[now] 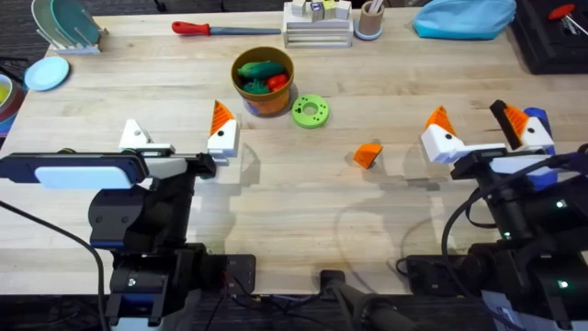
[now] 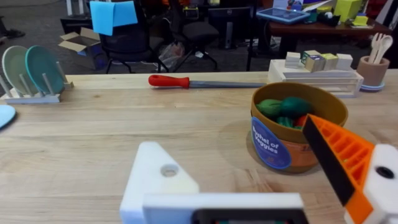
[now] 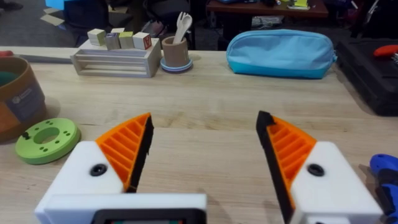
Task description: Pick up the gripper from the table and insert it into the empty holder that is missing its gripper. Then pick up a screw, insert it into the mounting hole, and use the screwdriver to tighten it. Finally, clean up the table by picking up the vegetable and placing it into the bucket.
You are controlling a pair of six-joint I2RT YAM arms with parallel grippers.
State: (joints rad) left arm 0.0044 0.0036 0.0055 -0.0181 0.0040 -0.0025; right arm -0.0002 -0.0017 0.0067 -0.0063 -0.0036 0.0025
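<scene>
Both hands apart, gripping nothing: left hand (image 1: 179, 136), right hand (image 1: 478, 129); gripper (image 1: 367, 155) on table between.

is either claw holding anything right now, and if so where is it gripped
Nothing is held. The left claw and the right claw are both open and empty; the loose orange gripper lies on the table.

Bright, even light falls from above on the table (image 1: 303, 198), without glare. Soft shadows sit close under the bucket (image 1: 264, 81) and the loose gripper (image 1: 367, 154). Wrist views blur the near fingers (image 3: 292, 149).
</scene>
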